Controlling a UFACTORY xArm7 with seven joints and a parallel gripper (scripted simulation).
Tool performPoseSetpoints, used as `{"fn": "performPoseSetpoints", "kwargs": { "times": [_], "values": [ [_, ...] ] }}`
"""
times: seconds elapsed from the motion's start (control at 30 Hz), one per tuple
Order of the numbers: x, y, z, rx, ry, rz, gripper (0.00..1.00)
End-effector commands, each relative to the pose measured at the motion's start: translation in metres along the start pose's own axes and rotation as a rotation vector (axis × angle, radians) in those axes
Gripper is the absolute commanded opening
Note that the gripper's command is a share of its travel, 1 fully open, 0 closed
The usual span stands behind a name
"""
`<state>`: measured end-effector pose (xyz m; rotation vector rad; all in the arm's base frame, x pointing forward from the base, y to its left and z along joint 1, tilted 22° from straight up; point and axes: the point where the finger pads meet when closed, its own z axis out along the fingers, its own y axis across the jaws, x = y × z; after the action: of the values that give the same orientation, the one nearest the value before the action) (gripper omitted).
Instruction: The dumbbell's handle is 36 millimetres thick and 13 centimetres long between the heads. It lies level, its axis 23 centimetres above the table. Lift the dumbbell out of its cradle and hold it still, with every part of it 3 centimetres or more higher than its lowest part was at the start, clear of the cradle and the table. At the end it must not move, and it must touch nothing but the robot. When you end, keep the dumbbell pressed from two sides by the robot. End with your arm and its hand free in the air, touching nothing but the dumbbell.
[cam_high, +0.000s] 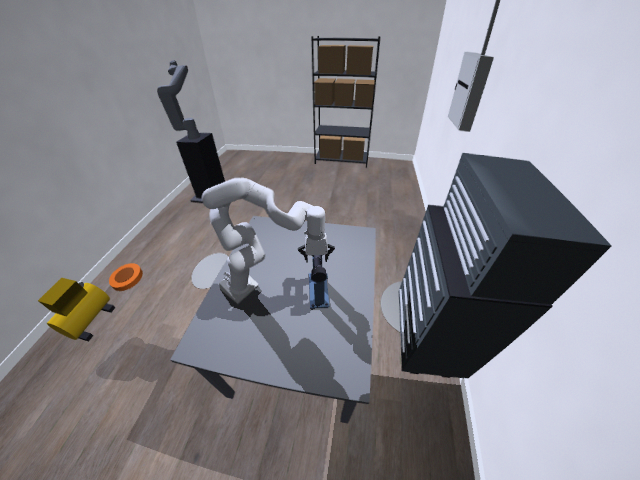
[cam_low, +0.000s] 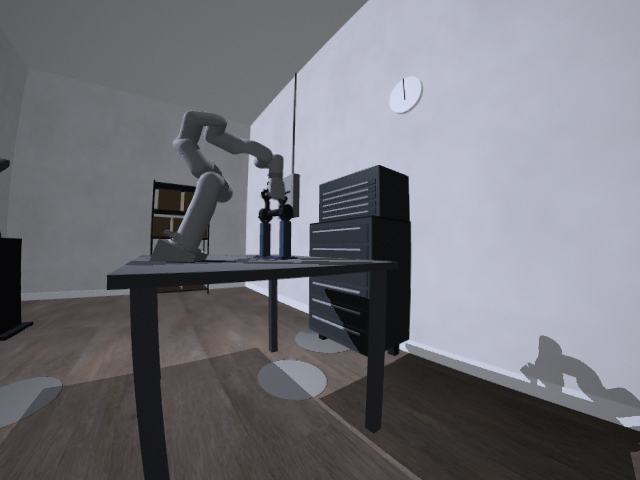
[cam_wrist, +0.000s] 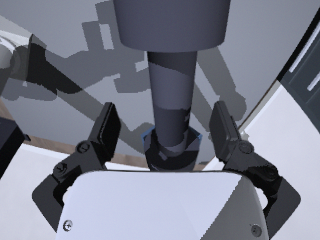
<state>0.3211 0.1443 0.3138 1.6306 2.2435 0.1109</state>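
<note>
The dark dumbbell (cam_wrist: 172, 60) lies level on its blue cradle (cam_high: 319, 293), which stands on the grey table (cam_high: 289, 310). In the wrist view its handle runs straight down the middle, with one head at the top. My gripper (cam_wrist: 164, 113) is open and points down, a finger on each side of the handle, not touching it. In the exterior view the gripper (cam_low: 273, 200) sits just above the dumbbell (cam_low: 275, 210), over the two blue cradle posts (cam_low: 274, 237). In the top view the gripper (cam_high: 315, 254) hangs right over the dumbbell (cam_high: 318, 273).
The arm's base (cam_high: 238, 289) stands on the table left of the cradle. A dark tool cabinet (cam_high: 485, 263) stands to the right of the table. A shelf with boxes (cam_high: 343, 98) and a second dark arm on a pedestal (cam_high: 188, 139) are at the back.
</note>
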Motion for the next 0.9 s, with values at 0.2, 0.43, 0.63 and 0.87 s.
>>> {"fn": "performPoseSetpoints", "kwargs": {
  "times": [0.2,0.43,0.63,0.87],
  "values": [
    [0.0012,0.0067,0.0192,-0.016,0.001,-0.003,1.00],
    [0.0012,0.0067,0.0192,-0.016,0.001,-0.003,1.00],
    [0.0012,0.0067,0.0192,-0.016,0.001,-0.003,0.00],
    [0.0012,0.0067,0.0192,-0.016,0.001,-0.003,0.00]
  ]
}}
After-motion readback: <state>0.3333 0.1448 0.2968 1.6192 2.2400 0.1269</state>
